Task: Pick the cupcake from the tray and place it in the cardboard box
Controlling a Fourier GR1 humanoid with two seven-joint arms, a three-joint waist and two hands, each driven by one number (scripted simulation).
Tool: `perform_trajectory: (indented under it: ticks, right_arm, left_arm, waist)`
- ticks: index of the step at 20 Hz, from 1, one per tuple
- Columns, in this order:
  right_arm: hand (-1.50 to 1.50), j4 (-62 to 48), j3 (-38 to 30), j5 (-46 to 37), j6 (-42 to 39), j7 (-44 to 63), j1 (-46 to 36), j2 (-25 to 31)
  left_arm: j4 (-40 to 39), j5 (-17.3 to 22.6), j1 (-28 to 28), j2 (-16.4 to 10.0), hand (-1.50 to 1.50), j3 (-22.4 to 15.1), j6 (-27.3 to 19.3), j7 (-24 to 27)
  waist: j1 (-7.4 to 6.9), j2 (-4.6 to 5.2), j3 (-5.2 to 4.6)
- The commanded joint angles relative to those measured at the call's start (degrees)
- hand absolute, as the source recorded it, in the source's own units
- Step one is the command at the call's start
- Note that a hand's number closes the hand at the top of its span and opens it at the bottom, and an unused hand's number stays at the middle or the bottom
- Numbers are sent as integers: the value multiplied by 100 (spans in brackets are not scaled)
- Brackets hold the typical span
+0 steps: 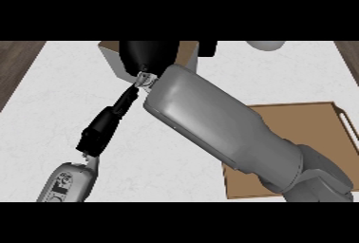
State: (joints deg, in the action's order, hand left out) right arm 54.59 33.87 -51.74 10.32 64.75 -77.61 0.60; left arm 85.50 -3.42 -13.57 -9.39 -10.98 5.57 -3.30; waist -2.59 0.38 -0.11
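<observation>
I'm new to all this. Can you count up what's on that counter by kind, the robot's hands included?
Hands: 2, the left hand and the right hand
Cardboard box: 1
Tray: 1
Pale round thing at the far edge: 1
Cupcake: 0 in sight
Total: 5
</observation>
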Motion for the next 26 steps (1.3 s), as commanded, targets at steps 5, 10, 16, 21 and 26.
perform_trajectory:
  ticks: [5, 10, 16, 21, 26]
  right_arm:
    - [150, -1502, 126, 228, 930, -16, 154, -57]
    - [150, -1890, -257, 749, 1414, -221, 327, -58]
    - [-150, -2099, -511, 1499, 2234, -623, 861, -58]
    - [-150, -2169, -788, 1695, 3330, -1585, 906, -57]
    - [-150, -1627, -1166, 1713, 4747, -2007, 1064, -58]
  left_arm:
    - [-76, -68, -54, 149, 0, -62, 1, 0]
    - [142, -159, -146, 253, 0, -196, -50, -279]
    - [160, -166, -73, 301, 0, -206, -42, -86]
    - [69, 58, -143, 70, 0, 71, 221, -112]
    - [-65, -117, -169, 140, 0, 78, 27, -65]
  waist:
    - [-40, 34, 1]
    - [-115, 54, 7]
    - [-238, 80, 6]
    - [-153, 93, 12]
    - [37, 44, 17]
